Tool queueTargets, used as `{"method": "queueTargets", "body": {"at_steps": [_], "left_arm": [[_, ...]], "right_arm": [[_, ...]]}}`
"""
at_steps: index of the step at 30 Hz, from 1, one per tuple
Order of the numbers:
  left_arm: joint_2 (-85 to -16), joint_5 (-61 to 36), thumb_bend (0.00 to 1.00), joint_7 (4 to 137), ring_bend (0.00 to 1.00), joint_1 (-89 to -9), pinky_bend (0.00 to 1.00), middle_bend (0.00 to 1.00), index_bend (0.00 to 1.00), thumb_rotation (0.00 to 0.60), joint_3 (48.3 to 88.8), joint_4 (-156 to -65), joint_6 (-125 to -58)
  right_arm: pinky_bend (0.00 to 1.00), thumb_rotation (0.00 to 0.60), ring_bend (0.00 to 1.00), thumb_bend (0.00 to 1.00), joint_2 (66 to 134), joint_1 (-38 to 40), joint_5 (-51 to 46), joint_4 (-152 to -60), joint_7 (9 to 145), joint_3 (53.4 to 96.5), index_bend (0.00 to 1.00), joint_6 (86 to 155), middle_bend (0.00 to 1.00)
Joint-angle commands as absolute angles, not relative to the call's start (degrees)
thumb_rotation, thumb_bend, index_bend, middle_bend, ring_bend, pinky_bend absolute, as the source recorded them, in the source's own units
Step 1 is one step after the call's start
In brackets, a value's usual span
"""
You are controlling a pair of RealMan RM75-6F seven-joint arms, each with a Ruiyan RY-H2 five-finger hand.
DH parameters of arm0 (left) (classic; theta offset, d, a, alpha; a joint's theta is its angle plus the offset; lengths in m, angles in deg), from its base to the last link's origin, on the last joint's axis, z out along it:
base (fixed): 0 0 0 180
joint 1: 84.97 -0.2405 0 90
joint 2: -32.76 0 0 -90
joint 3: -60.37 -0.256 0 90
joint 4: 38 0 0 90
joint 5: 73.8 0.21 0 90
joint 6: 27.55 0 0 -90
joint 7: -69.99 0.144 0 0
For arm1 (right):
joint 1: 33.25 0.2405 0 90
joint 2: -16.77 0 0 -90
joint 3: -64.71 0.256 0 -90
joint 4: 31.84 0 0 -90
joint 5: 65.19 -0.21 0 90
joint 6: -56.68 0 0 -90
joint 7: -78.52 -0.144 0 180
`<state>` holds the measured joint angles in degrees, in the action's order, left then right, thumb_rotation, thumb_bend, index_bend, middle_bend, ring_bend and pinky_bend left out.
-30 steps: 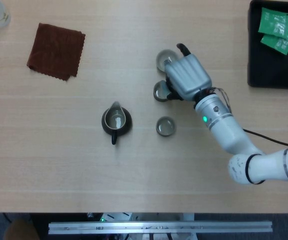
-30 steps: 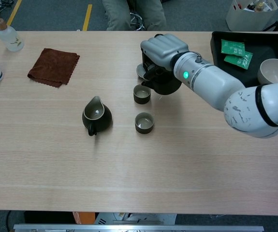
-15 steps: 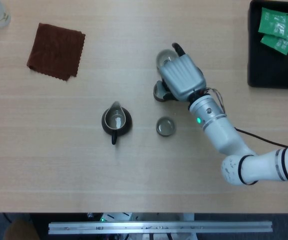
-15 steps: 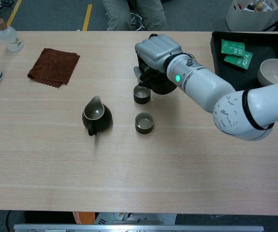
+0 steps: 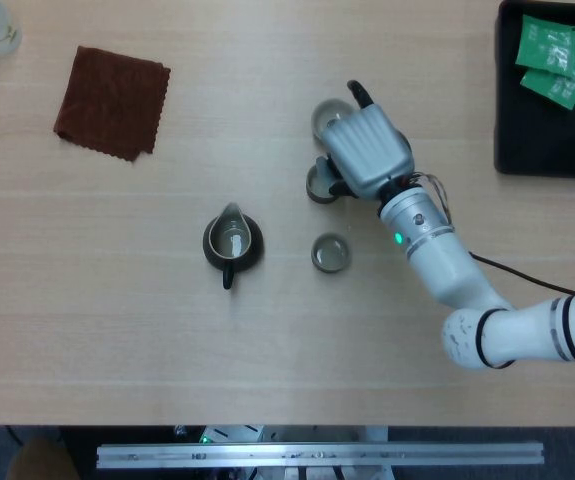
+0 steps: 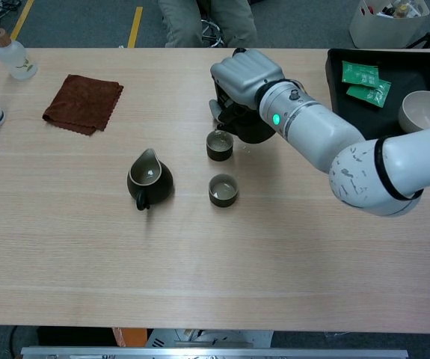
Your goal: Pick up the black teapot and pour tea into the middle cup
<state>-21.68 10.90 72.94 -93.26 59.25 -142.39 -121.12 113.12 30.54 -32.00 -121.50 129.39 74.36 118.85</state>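
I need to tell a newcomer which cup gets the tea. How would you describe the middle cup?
On the wooden table, right of the dark pitcher, three cups stand in a line. The middle cup sits just below the right hand, between the far and near cups.

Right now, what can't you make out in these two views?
- Black teapot: mostly hidden under the right hand in the chest view; the head view shows almost none of it.
- Right hand's fingers: under the hand's shell in both views, so the grip is unclear.
- Far cup: partly covered by the hand.
- Any tea in the middle cup: too small to tell.
- White bowl: cut by the frame edge.
- Left hand: in neither view.
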Motion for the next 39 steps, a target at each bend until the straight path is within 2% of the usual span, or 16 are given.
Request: {"method": "queueTargets", "body": {"at_steps": [1,29,39], "left_arm": [[-21.71,10.88,0.36,72.99,0.09,-93.24,0.12,0.11,0.18,0.600,59.28,-142.36,-121.09],[-21.92,10.42,0.36,73.75,0.09,-92.91,0.12,0.11,0.18,0.600,59.48,-142.49,-120.39],[-21.88,10.33,0.36,73.63,0.09,-92.96,0.12,0.11,0.18,0.600,59.42,-142.40,-120.34]], "right_arm": [[0.10,0.468,0.88,0.56,113.10,30.49,-31.90,-121.46,129.57,74.41,0.97,118.92,0.88],[0.10,0.468,0.88,0.56,113.12,30.02,-30.73,-121.54,131.94,74.50,0.97,119.86,0.88],[0.10,0.470,0.88,0.55,114.28,27.85,-28.00,-120.21,127.60,74.37,0.97,119.84,0.88]]}}
